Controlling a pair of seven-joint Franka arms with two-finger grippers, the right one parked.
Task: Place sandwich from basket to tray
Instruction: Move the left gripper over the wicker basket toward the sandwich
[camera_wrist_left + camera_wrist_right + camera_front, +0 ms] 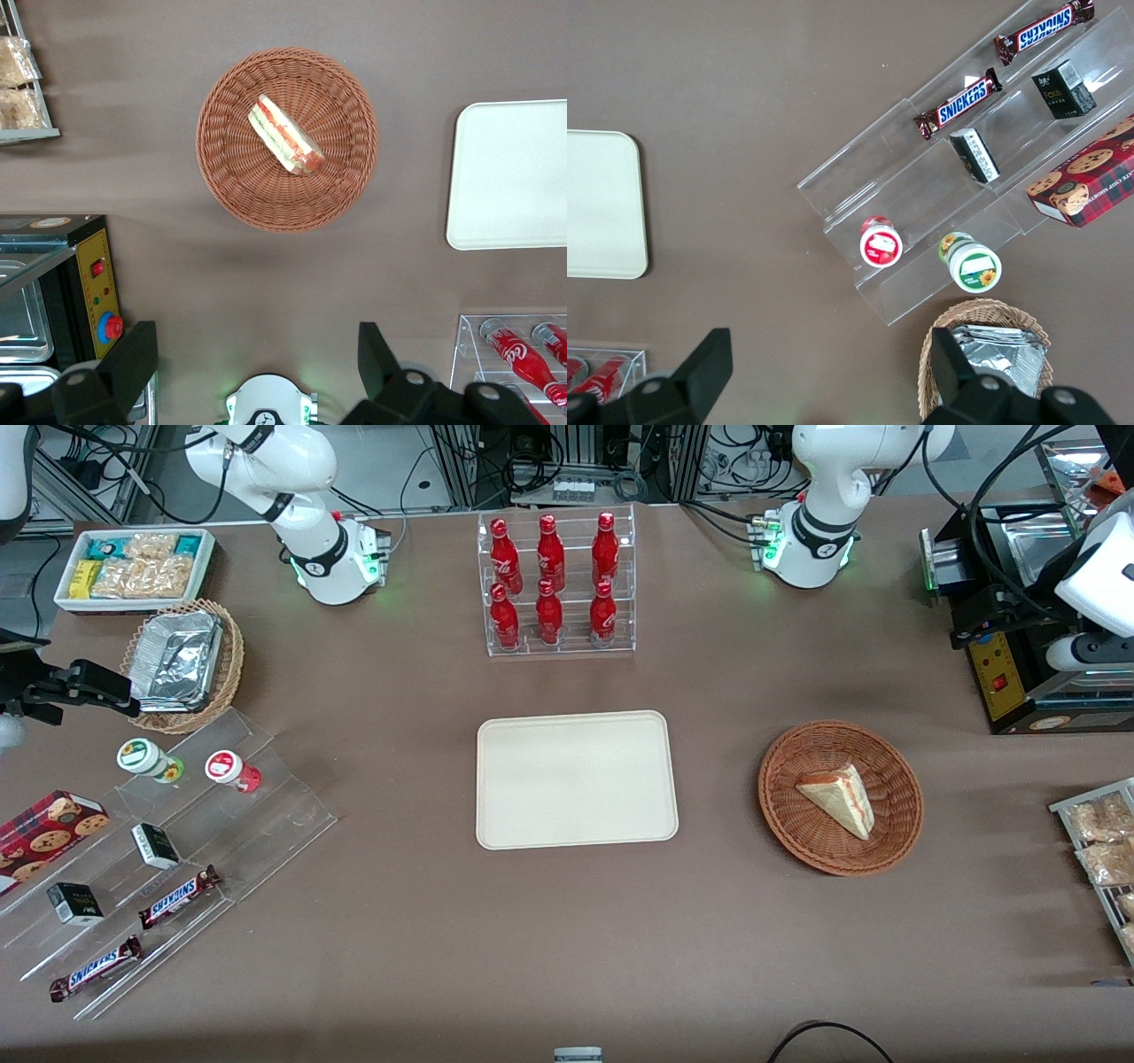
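Note:
The sandwich (840, 799), a pale bread wedge with red-orange and green filling, lies in the reddish-brown wicker basket (788, 815). It also shows in the left wrist view (285, 135), inside the basket (229, 177). The cream tray (576, 778) lies flat and bare in the table's middle, beside the basket toward the parked arm's end; its edge shows in the left wrist view (509, 173). My gripper (257, 354) hangs high over the table between the basket and its arm's base, open and empty, its fingers (133, 359) wide apart.
A clear rack of red bottles (556, 584) stands farther from the front camera than the tray. A black machine with a yellow panel (1001, 673) and a rack of bagged snacks (1103, 841) flank the basket. A tan basket with foil (182, 660) and acrylic steps (168, 850) sit toward the parked arm's end.

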